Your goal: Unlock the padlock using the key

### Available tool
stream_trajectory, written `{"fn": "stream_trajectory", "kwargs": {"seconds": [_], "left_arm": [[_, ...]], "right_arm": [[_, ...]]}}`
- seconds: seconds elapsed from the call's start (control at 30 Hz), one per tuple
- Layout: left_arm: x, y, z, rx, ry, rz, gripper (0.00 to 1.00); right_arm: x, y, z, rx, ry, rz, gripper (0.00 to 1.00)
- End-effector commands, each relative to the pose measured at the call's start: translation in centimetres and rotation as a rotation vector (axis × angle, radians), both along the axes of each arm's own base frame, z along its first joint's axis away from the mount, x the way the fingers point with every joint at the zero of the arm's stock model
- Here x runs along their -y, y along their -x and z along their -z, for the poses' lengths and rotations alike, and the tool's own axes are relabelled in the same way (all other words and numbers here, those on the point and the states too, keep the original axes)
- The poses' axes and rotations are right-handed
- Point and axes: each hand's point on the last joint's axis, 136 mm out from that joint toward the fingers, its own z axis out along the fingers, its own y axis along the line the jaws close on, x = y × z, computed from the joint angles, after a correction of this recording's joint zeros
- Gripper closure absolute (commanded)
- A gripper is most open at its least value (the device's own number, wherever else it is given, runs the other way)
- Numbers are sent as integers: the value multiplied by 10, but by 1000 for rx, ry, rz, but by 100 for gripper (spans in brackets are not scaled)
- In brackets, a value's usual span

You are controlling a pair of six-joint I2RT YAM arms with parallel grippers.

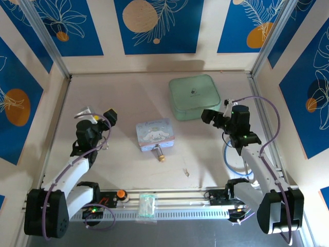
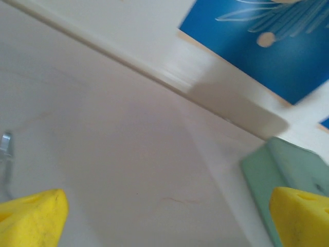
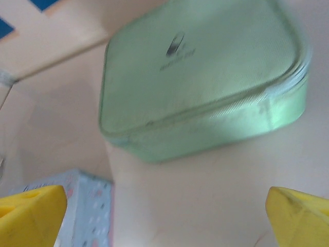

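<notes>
Padlock [image 1: 160, 153] lay just beside the cartoon tin [image 1: 154, 133], at its near edge; the key [image 1: 186, 173] lay farther out, apart. My left gripper [image 1: 98, 116] and right gripper [image 1: 218, 114] flanked the tin, both spread open.

Even, bright overhead light fills the top view; the bench [image 1: 128, 98] shows no glare, with soft, short shadows beneath the arms and a faint one on the back wall. That view is sharp. Both wrist views are motion-blurred: the green case [image 3: 205, 77] has smeared edges and logo, but the yellow fingertips [image 2: 31, 216] sit fairly sharp in the corners.
</notes>
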Motion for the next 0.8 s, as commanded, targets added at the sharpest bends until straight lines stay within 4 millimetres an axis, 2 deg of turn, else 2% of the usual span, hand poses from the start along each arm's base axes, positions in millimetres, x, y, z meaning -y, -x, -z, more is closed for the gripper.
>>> {"fn": "stream_trajectory", "kwargs": {"seconds": [0.0, 0.1, 0.23, 0.47, 0.6, 0.77], "left_arm": [[43, 15, -8, -73, 176, 192, 1], [70, 33, 6, -254, 97, 263, 1], [104, 62, 15, -384, -26, 342, 1], [153, 102, 23, -441, 65, 447, 1], [173, 119, 25, -456, 60, 490, 1], [195, 135, 29, -471, 79, 531, 1]], "right_arm": [[-23, 43, 22, -199, -11, -84, 1], [-35, 68, 37, -294, -3, -106, 1], [-55, 102, 57, -404, 35, -159, 1], [-70, 162, 95, -531, 217, -196, 10], [-81, 185, 112, -583, 257, -223, 25], [-95, 205, 126, -621, 308, -270, 38]]}}
